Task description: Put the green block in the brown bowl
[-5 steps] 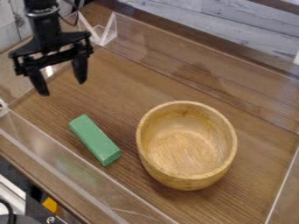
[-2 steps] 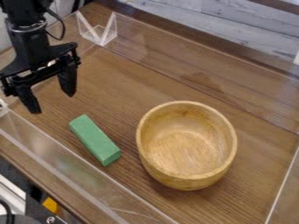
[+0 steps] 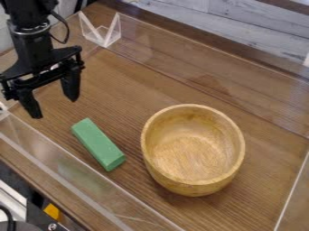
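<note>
My pincer (image 3: 50,97) hangs spread wide, pinching nothing, at ten o'clock from the green block (image 3: 97,144); the brown bowl (image 3: 193,149) sits at the block's three o'clock.

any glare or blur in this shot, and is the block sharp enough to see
Camera view: soft, low resolution overall. Pale glare streaks on the clear wall behind the table. Green block shows plain edges; bowl casts a soft shadow at its base. Open gripper is dark but readable.

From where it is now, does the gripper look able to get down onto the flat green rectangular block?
Probably yes. The open gripper hangs up and left of the flat green rectangular block, nothing lies between them, and the round wooden bowl sits clear to its right.
</note>
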Controlling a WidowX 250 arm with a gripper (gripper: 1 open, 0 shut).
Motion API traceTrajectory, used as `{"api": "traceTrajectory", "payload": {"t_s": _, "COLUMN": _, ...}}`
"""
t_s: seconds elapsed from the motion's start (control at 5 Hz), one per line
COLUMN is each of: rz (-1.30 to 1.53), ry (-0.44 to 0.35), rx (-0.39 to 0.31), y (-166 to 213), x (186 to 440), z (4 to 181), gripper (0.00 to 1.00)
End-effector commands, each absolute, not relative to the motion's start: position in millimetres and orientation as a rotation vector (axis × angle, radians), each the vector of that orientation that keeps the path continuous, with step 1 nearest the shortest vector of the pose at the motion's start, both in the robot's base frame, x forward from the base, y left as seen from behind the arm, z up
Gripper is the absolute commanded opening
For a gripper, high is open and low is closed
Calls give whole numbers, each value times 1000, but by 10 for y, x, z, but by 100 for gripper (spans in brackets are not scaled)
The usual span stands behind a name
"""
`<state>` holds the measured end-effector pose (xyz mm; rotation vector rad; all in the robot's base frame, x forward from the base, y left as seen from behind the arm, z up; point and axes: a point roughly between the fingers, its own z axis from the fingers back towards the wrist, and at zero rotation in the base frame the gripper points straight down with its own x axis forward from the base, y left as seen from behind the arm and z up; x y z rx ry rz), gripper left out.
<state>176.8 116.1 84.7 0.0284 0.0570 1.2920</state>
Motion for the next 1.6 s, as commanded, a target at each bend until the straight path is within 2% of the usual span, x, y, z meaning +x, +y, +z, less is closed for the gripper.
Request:
{"api": "traceTrajectory", "payload": {"t_s": 0.0, "rz": 1298, "ry": 33, "rx": 44, "y": 1232, "x": 1805, "z": 787, "gripper": 100}}
{"api": "traceTrajectory", "payload": {"t_s": 0.6, "rz": 1279, "ry": 65, "rx": 59, "y": 1007, "x": 1770, "z": 438, "gripper": 100}}
{"api": "traceTrajectory", "payload": {"t_s": 1.2, "rz": 1352, "ry": 84, "rx": 30, "y": 711, "x": 1898, "z": 607, "gripper": 100}}
{"api": "traceTrajectory", "payload": {"t_s": 1.4, "rz": 1329, "ry": 89, "rx": 27, "y": 644, "x": 1992, "z": 544, "gripper": 100}}
